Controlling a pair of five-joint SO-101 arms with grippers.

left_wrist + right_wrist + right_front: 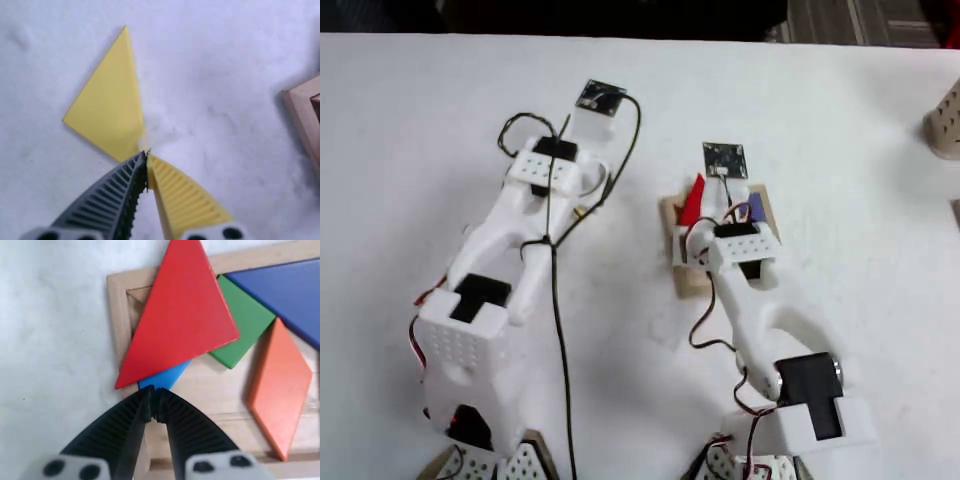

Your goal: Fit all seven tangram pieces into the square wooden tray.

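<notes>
In the left wrist view a yellow triangle (107,107) lies flat on the white table. My left gripper (146,160) is shut, its tips touching the triangle's nearest corner. The square wooden tray (117,315) holds a green piece (245,325), a dark blue piece (285,295), an orange parallelogram (280,385) and a light blue piece (167,377). A red triangle (180,315) lies tilted across the tray's rim, overlapping the light blue and green pieces. My right gripper (154,402) is shut, tips at the light blue piece's edge. From above, the red triangle (693,202) sticks out from the tray (672,215).
One corner of the tray (300,115) shows at the edge of the left wrist view, apart from the yellow triangle. A beige perforated object (945,120) stands at the table's far right. Black cables (558,300) run along the left arm. Open white table lies all around.
</notes>
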